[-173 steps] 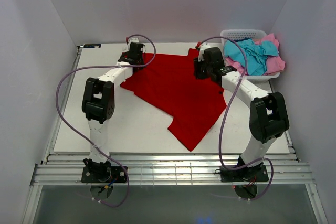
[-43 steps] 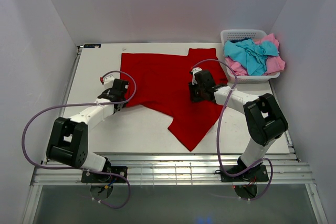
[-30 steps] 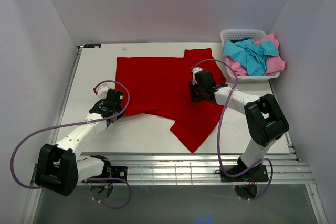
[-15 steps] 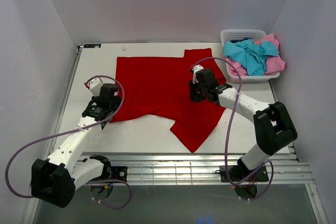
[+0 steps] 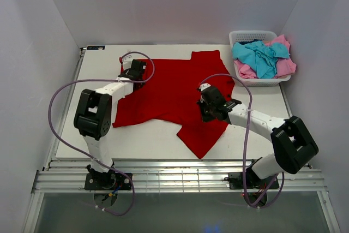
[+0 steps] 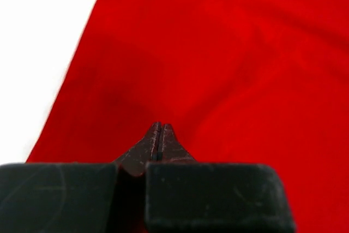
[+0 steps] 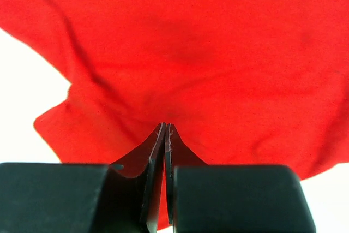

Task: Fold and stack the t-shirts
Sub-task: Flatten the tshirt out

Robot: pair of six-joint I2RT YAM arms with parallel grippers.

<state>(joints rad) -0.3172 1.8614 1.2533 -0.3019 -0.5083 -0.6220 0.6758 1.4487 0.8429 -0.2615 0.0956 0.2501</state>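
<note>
The large red t-shirt (image 5: 169,88) lies spread on the white table (image 5: 98,129), one part trailing toward the near edge. My left gripper (image 5: 136,75) hovers over the shirt's far-left corner; in the left wrist view its jaws (image 6: 160,125) are shut and empty above the red cloth (image 6: 229,53). My right gripper (image 5: 203,111) sits over the shirt's near-right part. In the right wrist view it (image 7: 165,125) is shut, with rumpled red cloth (image 7: 191,42) below it. A turquoise t-shirt (image 5: 259,58) and a pink one (image 5: 284,66) sit heaped in the basket.
The white lattice basket (image 5: 252,34) stands at the table's far right corner, close to the red shirt's far-right sleeve. White walls enclose the table on three sides. A metal rail (image 5: 180,178) runs along the near edge by the arm bases.
The left arm swung from the shirt's near-left edge up to its far-left corner, and its jaws opened and shut again. The right gripper slid slightly nearer and shut. The shirt lies flatter than earlier.
</note>
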